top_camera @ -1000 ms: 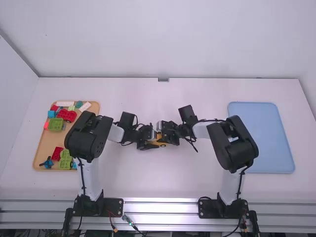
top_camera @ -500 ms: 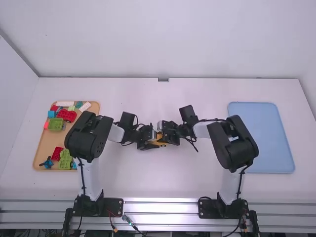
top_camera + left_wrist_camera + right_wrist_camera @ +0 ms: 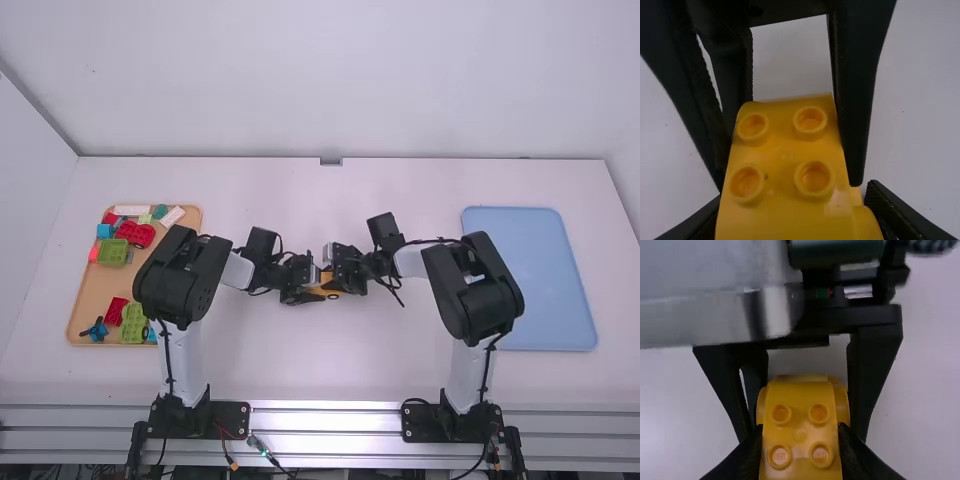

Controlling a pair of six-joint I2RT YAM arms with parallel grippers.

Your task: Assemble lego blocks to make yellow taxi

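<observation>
Mid-table in the high view, my left gripper (image 3: 306, 288) and right gripper (image 3: 340, 276) meet at a yellow taxi body (image 3: 329, 286). In the left wrist view, my left gripper (image 3: 795, 212) is shut on the studded yellow body (image 3: 785, 150), and the right gripper's fingers flank its far part. The right wrist view has my right gripper (image 3: 800, 442) opening around the yellow piece (image 3: 800, 437), with the left gripper's fingers at both sides beyond. The fingers hide the lower sides and part of the joint between the yellow pieces.
At the left, a wooden tray (image 3: 88, 290) holds red, green, blue and white blocks, with the left arm's elbow over its right edge. A blue tray (image 3: 535, 280) lies at the right, partly behind the right arm's elbow.
Both grippers have shifted very slightly to the right together with the yellow body between them; the right arm's wrist moved the most. The right gripper is letting go; the left still holds.
</observation>
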